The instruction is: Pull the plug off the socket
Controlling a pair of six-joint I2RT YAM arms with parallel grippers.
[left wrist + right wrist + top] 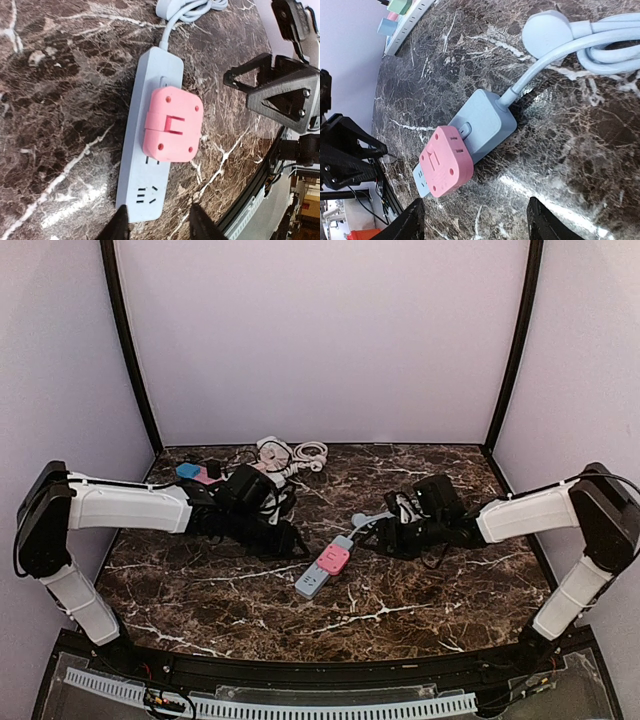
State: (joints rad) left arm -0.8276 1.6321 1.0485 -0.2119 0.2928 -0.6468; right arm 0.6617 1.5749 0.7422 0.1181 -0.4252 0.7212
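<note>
A pink plug (334, 558) sits in a pale blue socket strip (311, 583) lying mid-table. In the left wrist view the plug (171, 125) is seated on the strip (142, 195). My left gripper (159, 225) is open, with its fingertips (120, 227) at the strip's free end. My left gripper (297, 543) is left of the strip, apart from the plug. In the right wrist view the plug (445, 162) and strip (487, 120) lie ahead of my open, empty right gripper (477, 222). My right gripper (372, 540) is just right of the strip.
The strip's pale blue cable (385, 510) is bundled beside my right gripper and also shows in the right wrist view (600, 35). A white strip with coloured adapters (200, 473) and a white cable coil (295, 453) lie at the back. The table's front edge (260, 190) is close.
</note>
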